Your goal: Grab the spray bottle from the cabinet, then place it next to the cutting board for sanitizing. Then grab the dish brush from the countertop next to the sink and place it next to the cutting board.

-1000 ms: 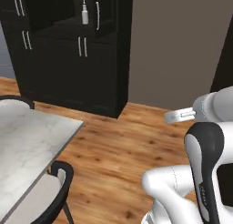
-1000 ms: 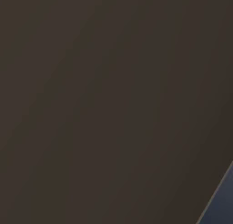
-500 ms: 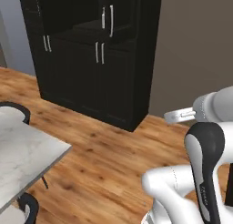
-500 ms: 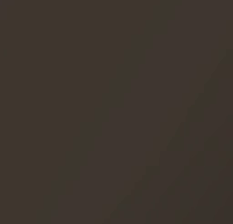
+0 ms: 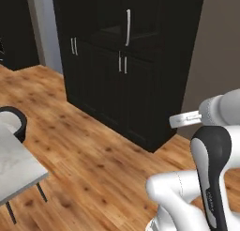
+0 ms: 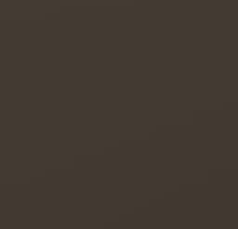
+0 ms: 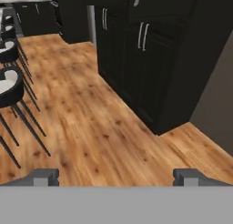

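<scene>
The tall black cabinet (image 5: 122,70) with slim silver bar handles (image 5: 127,27) stands ahead on the wooden floor, and its lower doors show in the hand view (image 7: 145,59). My gripper (image 7: 117,176) is open, its two fingertips (image 7: 45,176) wide apart with nothing between them, and it looks down at the floor in front of the cabinet's corner. The white arm (image 5: 211,178) rises at the lower right of the left base view. The spray bottle, cutting board, dish brush and sink are out of view.
A marble-topped table (image 5: 14,169) on thin legs juts in at the lower left, with a black chair (image 5: 11,122) behind it. More black chairs (image 7: 9,82) line the left of the hand view. A plain dark brown surface (image 6: 119,110) stands close before the right base camera.
The base has driven and turned, so the whole picture shifted: the cabinet now looms closer and further right, its upper part is still in the picture, and the table has slid left.
</scene>
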Tool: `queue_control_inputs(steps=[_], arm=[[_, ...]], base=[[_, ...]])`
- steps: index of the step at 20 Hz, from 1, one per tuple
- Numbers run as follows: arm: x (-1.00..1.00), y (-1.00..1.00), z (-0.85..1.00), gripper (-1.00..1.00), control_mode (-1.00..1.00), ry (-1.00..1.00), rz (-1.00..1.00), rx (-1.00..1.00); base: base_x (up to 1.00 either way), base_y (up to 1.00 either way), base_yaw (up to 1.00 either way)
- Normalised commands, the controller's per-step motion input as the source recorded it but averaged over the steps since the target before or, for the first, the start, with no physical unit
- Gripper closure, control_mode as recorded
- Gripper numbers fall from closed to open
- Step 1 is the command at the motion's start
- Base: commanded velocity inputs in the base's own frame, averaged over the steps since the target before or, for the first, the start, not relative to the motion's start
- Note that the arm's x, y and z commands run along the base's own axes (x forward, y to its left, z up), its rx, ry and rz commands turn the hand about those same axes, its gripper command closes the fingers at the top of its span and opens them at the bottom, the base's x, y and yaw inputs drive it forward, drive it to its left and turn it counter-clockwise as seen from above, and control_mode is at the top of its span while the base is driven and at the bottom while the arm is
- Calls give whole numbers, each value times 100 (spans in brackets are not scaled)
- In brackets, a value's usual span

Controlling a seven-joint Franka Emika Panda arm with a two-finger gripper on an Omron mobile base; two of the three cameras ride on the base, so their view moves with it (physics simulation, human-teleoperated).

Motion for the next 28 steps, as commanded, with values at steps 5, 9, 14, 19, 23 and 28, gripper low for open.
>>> queue_control_inputs(steps=[5, 9, 14, 19, 23, 28], arm=[[0, 0, 0, -100, 100, 0, 0, 0], [0, 0, 0, -100, 100, 0, 0, 0], [0, 0, 0, -100, 100, 0, 0, 0], [0, 0, 0, -100, 100, 0, 0, 0], [0, 0, 0, -100, 100, 0, 0, 0], [0, 0, 0, -100, 100, 0, 0, 0]], base=[[58, 0, 33], [56, -1, 31], [78, -46, 42], [81, -22, 47], [56, -15, 34], [81, -15, 28]])
